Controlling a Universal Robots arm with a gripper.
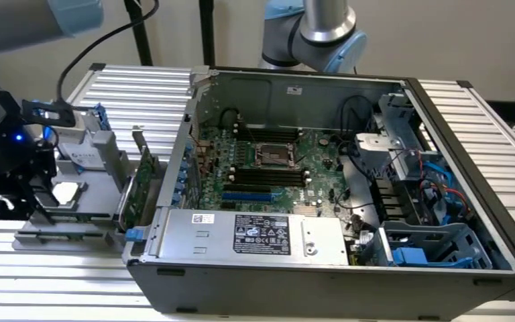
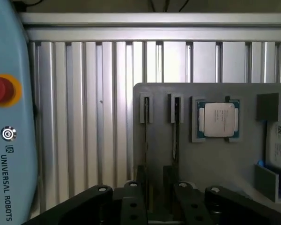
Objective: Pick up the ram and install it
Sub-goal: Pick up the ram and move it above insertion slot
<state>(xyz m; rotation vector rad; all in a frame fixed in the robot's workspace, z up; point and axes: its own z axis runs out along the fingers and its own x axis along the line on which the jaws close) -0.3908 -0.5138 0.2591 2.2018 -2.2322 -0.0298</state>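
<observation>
Your hand: released, hovering at the tray. Ram: on edge in a tray slot, ungripped. Processor: near it, same tray.

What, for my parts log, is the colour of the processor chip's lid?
Silver; the processor chip shows best in the wrist view.

Upright expansion card stands between gripper and case.

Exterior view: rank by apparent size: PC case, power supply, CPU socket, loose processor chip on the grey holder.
1. PC case
2. power supply
3. CPU socket and processor chip: these look about alike, and they may differ in nearness to the camera, so I won't rank them.
</observation>
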